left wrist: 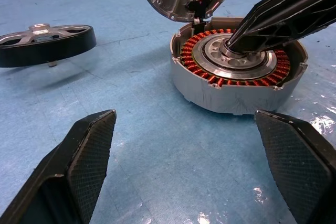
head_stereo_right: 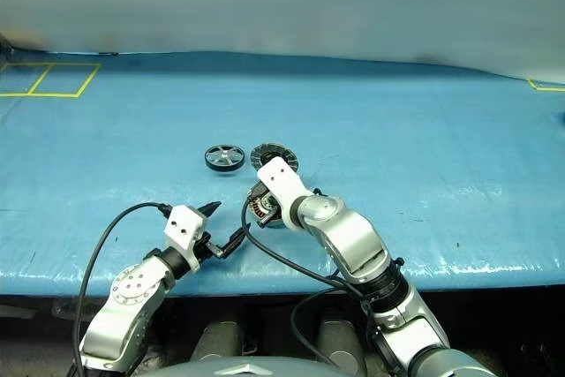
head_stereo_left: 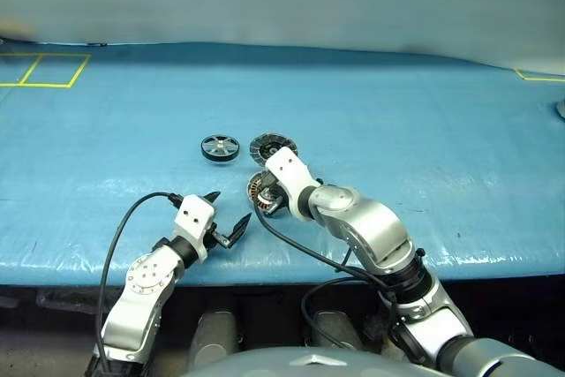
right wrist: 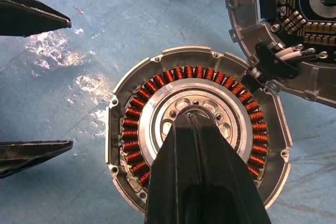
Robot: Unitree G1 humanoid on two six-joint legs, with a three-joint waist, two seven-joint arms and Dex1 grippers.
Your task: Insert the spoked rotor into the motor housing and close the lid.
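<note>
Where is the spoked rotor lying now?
In the left eye view the spoked rotor lies flat on the blue table, just left of the lid, apart from the motor housing.

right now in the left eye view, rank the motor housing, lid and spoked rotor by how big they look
1. spoked rotor and lid: look about alike, so no ranking between them.
2. motor housing: shows smallest, but the right gripper covers most of it, so unsure.

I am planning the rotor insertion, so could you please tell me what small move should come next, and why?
Probably the shut right gripper should lift off the grey centre of the round silver motor housing with copper windings. Its tips cover the spot where the black spoked rotor must go, and that still lies apart on the blue table. The open left gripper is empty.
</note>
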